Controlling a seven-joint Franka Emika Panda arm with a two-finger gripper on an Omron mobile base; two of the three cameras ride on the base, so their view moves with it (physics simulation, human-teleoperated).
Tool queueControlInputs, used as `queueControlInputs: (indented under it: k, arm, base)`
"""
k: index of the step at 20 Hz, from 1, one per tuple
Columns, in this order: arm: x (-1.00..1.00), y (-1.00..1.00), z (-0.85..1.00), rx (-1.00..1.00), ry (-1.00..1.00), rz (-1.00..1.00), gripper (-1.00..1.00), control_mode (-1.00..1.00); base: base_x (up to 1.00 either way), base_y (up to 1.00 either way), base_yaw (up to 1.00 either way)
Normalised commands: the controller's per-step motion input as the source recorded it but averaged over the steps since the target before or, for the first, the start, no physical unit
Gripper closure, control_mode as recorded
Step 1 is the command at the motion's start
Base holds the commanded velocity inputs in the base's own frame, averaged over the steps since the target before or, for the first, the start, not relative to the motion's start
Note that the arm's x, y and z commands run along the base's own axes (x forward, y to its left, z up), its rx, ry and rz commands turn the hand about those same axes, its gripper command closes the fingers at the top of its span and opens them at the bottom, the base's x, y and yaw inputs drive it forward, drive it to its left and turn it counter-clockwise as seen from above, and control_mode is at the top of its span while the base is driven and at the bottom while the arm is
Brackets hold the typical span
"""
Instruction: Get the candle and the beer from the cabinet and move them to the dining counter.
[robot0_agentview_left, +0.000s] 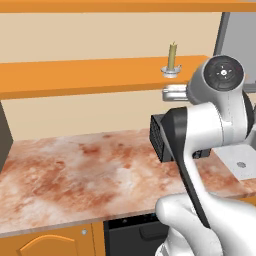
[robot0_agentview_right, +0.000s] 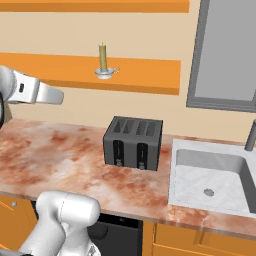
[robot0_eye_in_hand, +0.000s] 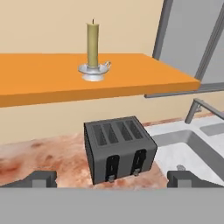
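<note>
The candle (robot0_eye_in_hand: 92, 39) is a pale olive-yellow stick with a thin wick, upright in a small whitish dish holder (robot0_eye_in_hand: 92, 72). It stands near the right end of the cabinet's orange shelf (robot0_eye_in_hand: 39, 76), also seen as candle (robot0_agentview_left: 172, 56) and candle (robot0_agentview_right: 103, 57). My gripper (robot0_eye_in_hand: 114, 179) is open, with nothing between its fingertips (robot0_eye_in_hand: 41, 178). It sits below and in front of the candle, well short of the shelf. The beer and the dining counter are out of view.
A dark four-slot toaster (robot0_agentview_right: 132, 142) stands on the marble kitchen worktop (robot0_agentview_right: 50, 150) right under the shelf. To its right are a sink (robot0_agentview_right: 210, 175) with a faucet (robot0_agentview_right: 250, 135) and a grey window frame (robot0_agentview_right: 225, 55). Another orange shelf (robot0_agentview_right: 100, 6) runs above.
</note>
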Motion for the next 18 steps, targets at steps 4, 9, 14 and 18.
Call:
queueControlInputs:
  k: [4, 9, 14, 18]
  arm:
    - [0.10, -0.16, 0.09, 0.01, -0.18, 0.00, -1.00, -1.00]
    - [0.23, -0.06, 0.16, 0.00, -0.12, 0.01, -1.00, -1.00]
    - [0.30, -0.10, 0.29, 0.02, 0.01, 0.01, -1.00, -1.00]
    - [0.41, -0.10, 0.14, 0.00, 0.10, 0.00, -1.00, -1.00]
  base:
    - [0.00, 0.00, 0.00]
    - [0.00, 0.00, 0.00]
    - [0.00, 0.00, 0.00]
    - [0.00, 0.00, 0.00]
